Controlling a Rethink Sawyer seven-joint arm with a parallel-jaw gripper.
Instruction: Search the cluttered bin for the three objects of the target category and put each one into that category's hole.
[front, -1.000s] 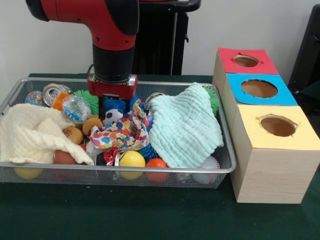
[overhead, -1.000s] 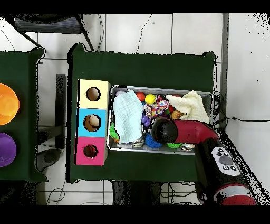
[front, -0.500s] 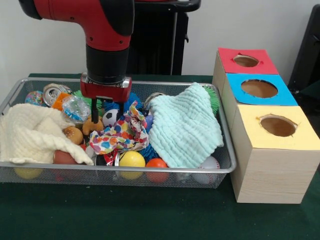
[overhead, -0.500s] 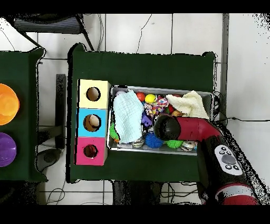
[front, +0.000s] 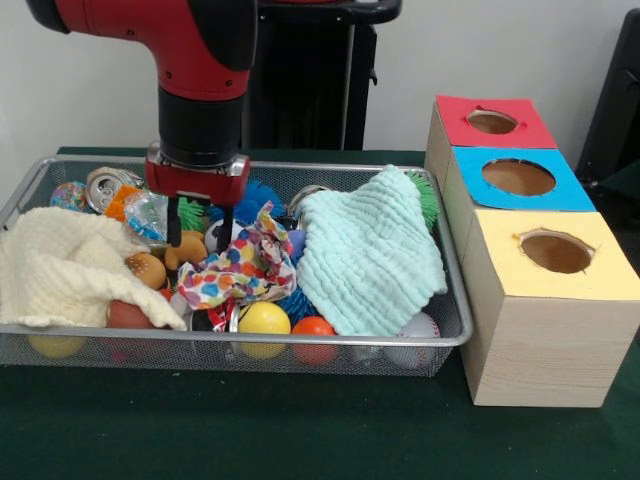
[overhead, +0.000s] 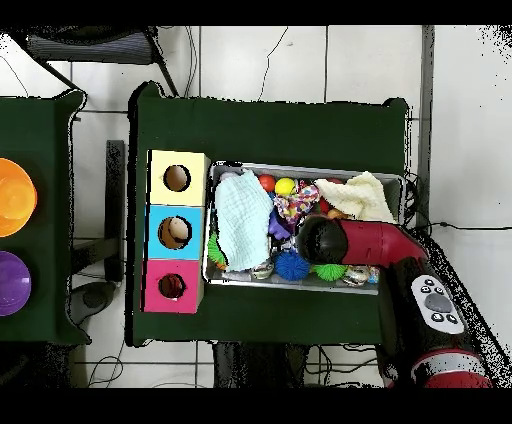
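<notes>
My gripper (front: 201, 233) hangs open in the wire bin (front: 330, 345), left of its middle. Its two dark fingers (front: 175, 232) straddle a brown bun-shaped toy (front: 187, 249) and a small black-and-white ball (front: 214, 238), holding nothing. A multicoloured dotted cloth (front: 243, 266) lies just in front of it. Left of that is a cream cloth (front: 60, 268), and to the right a mint cloth (front: 370, 252). In the overhead view the red arm (overhead: 355, 243) covers the gripper. The red (front: 492, 122), blue (front: 518, 177) and yellow (front: 555, 251) holes top the wooden boxes.
Yellow (front: 264, 318) and orange (front: 314, 326) balls and a white ball (front: 421, 327) rest against the bin's front wall. A crushed can (front: 103, 186), green (front: 186, 211) and blue (front: 257, 195) spiky balls sit at the back. Overhead, the boxes (overhead: 177, 232) adjoin the bin's left end.
The gripper has moved left across the bin in the front view, from over the blue spiky ball to over the bun toy. Its fingers stay apart.
</notes>
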